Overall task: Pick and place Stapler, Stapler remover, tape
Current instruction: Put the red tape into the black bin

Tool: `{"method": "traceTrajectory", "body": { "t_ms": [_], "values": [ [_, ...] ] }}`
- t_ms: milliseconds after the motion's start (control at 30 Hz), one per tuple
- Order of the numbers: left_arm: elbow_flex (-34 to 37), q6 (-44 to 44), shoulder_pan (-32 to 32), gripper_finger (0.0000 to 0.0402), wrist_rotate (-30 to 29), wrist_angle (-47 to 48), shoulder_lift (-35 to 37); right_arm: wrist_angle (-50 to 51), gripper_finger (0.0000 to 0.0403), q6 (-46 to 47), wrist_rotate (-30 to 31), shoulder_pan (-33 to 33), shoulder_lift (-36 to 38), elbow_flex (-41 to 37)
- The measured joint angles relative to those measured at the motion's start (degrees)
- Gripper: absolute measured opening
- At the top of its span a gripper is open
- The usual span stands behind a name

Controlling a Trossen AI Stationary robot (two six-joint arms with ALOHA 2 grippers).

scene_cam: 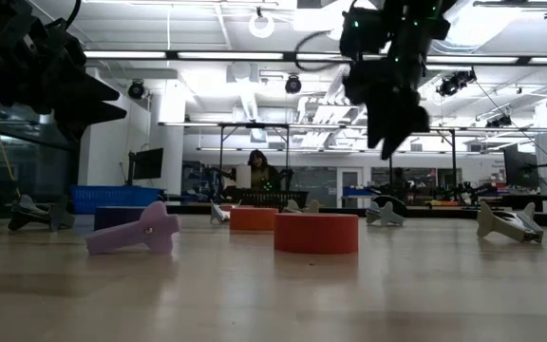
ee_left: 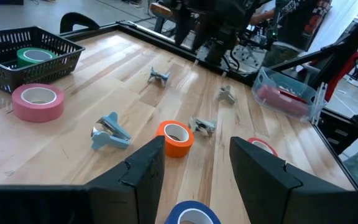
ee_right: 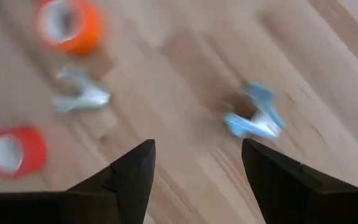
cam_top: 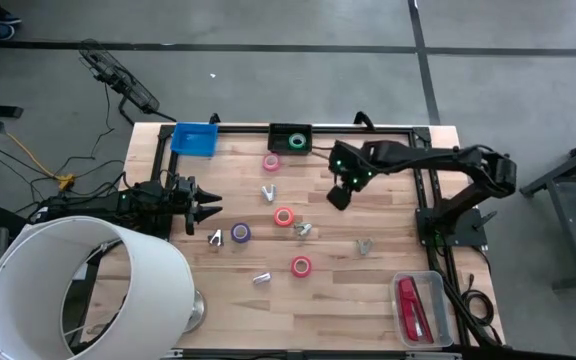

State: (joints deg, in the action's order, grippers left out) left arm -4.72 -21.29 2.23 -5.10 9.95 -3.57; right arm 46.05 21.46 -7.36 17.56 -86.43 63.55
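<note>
The red stapler [cam_top: 411, 305] lies in a clear bin [cam_top: 436, 283] at the table's near right corner. On the wood lie pink [cam_top: 271, 162], orange [cam_top: 284, 217], purple [cam_top: 240, 233] and red [cam_top: 301, 266] tape rolls. A green roll [cam_top: 296, 141] sits in a black basket. Small metal staple removers [cam_top: 269, 192] [cam_top: 302, 229] [cam_top: 365, 246] are scattered among them. My left gripper [cam_top: 208, 208] hovers open at the left, facing the purple roll [ee_left: 191, 214] and the orange roll [ee_left: 176, 137]. My right gripper [cam_top: 338, 195] hangs open above the wood, a staple remover [ee_right: 257, 121] just beyond its fingers.
A blue bin [cam_top: 195, 138] and the black basket [cam_top: 290, 131] stand on the far edge. A big white cylinder [cam_top: 78, 290] covers the near left corner. More staple removers [cam_top: 215, 237] [cam_top: 261, 278] lie near the left gripper. Bare wood shows toward the near edge.
</note>
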Motion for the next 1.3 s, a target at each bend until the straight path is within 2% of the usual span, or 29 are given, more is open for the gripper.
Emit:
{"method": "traceTrajectory", "body": {
  "t_ms": [133, 433, 600, 1100, 1300],
  "values": [
    [0.0, 0.0, 0.0, 0.0177, 0.0, 0.0, 0.0, -3.9, 0.0231, -8.6, 0.6, -3.1, 0.0, 0.0],
    [0.0, 0.0, 0.0, 0.0177, 0.0, 0.0, 0.0, -9.7, 0.0231, -21.8, 0.1, -13.7, -2.7, 0.0],
    [0.0, 0.0, 0.0, 0.0177, 0.0, 0.0, 0.0, -15.6, 0.0231, -26.0, -0.5, -19.8, -5.6, 0.0],
    [0.0, 0.0, 0.0, 0.0177, 0.0, 0.0, 0.0, -28.8, 0.0231, -24.4, -1.0, -33.6, -16.1, 0.0],
    [0.0, 0.0, 0.0, 0.0177, 0.0, 0.0, 0.0, -31.7, 0.0231, -21.5, 5.5, -34.2, -19.7, 0.0]
  ]
}}
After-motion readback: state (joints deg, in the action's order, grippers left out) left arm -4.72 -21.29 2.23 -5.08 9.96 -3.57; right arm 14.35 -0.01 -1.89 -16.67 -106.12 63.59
